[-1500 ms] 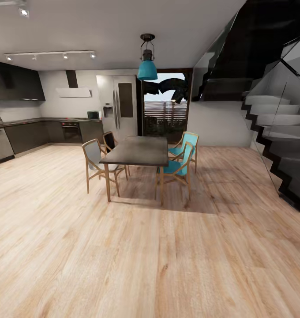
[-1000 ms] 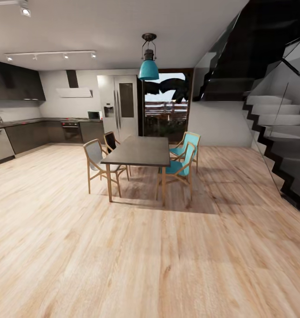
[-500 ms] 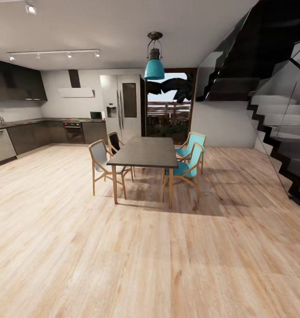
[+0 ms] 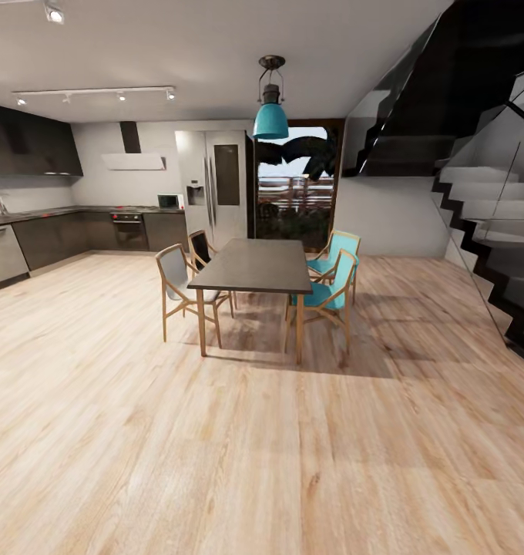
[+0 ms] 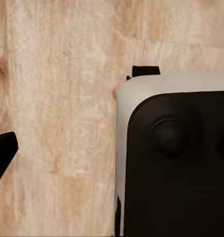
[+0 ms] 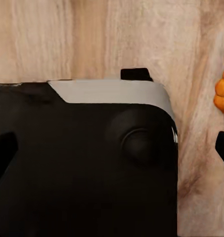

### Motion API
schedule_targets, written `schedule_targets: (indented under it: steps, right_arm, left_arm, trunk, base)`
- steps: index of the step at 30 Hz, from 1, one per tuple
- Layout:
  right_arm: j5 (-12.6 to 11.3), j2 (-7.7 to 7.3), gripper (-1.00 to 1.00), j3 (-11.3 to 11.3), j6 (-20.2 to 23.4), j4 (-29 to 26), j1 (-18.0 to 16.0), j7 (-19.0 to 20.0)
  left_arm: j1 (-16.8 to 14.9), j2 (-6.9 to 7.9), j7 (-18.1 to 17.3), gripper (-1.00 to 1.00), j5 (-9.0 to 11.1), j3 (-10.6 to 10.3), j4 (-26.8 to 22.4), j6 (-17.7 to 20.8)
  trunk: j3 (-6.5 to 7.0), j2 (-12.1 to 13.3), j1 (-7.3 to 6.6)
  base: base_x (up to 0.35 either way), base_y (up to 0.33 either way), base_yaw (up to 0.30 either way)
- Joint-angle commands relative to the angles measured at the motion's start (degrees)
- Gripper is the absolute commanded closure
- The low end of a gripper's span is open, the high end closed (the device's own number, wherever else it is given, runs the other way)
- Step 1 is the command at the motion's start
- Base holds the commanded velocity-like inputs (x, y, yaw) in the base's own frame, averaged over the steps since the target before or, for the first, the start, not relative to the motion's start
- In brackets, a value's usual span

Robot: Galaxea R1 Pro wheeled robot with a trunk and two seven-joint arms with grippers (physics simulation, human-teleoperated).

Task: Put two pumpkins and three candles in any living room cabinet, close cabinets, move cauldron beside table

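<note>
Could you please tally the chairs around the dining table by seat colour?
Teal chairs: 2
Grey chair: 1
Dark chair: 1
Total: 4

- I see pale wood plank floor [image 4: 216, 447] ahead.
- A dark dining table [image 4: 256, 264] and four wooden chairs [image 4: 181, 287] stand on it.
- An orange pumpkin [image 6: 222, 95] lies on the floor.
</note>
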Motion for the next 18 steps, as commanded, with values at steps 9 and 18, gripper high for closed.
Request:
schedule_targets:
  steps: [9, 18]
  right_arm:
    - [-6.39, 0.53, -1.0, -0.02, 6.24, -3.32, -11.26, -11.38]
    - [-6.72, 0.87, -1.0, 0.01, 6.08, -3.43, -18.2, -12.58]
  left_arm:
    - [-1.9, 2.85, 9.62, -1.0, 0.19, 1.74, -14.09, 0.7]
    - [-8.51, 4.41, 13.41, -1.0, 0.32, 2.66, -15.56, -0.11]
  trunk:
    - [-0.01, 0.0, 0.0]
    - [-0.01, 0.0, 0.0]
  base:
    - [0.0, 0.0, 0.0]
    - [0.0, 0.0, 0.0]
